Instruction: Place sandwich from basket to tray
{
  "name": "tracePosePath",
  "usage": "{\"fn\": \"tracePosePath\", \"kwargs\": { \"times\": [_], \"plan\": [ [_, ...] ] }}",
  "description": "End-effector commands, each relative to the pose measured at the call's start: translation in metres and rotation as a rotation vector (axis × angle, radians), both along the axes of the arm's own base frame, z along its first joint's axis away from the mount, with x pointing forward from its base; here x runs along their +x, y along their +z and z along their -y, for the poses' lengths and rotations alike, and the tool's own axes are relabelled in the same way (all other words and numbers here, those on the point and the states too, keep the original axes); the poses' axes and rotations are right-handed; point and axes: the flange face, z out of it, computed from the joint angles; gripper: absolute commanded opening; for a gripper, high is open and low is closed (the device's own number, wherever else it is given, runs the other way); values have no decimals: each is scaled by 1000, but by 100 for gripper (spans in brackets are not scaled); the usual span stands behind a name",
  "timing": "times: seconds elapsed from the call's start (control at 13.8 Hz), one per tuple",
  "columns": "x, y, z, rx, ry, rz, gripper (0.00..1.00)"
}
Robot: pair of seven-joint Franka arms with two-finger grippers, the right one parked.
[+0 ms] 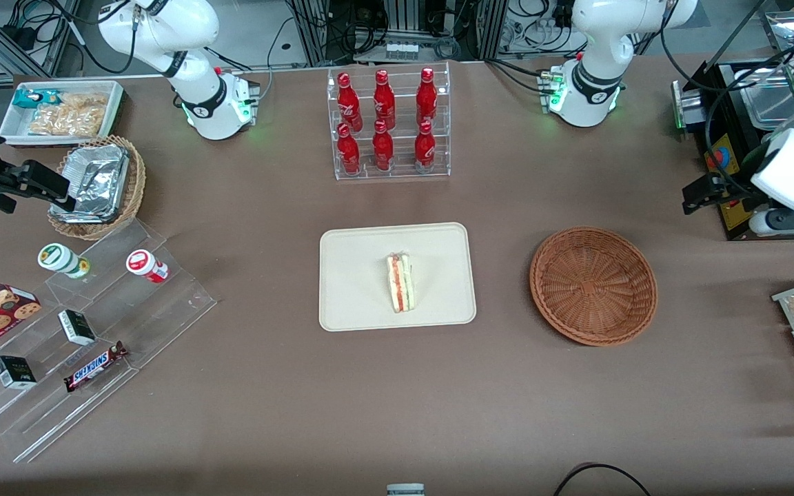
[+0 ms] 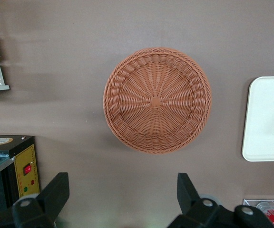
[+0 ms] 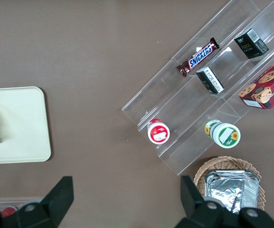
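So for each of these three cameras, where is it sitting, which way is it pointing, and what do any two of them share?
Front view: high, facing the robots, over the table; both arm bases show; sandwich lies on the tray.
Left wrist view: looks straight down on the empty basket; the open gripper shows.
Right wrist view: looks down on the clear stepped rack; its own fingers show.
Shared: the basket in front and left wrist views; the tray in all three.

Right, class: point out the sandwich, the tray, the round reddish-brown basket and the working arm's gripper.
sandwich (image 1: 400,282), front view, striped cut side.
tray (image 1: 352,275), front view, bare surface.
basket (image 2: 157,100), left wrist view, woven centre.
gripper (image 2: 122,194), left wrist view, midway between its open fingertips, above the table beside the basket.
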Motion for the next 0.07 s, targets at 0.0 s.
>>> {"fn": "tracePosePath", "kwargs": {
  "times": [0.0],
  "plan": [
    [9,4,-4,-9,-2,8,100]
  ]
}}
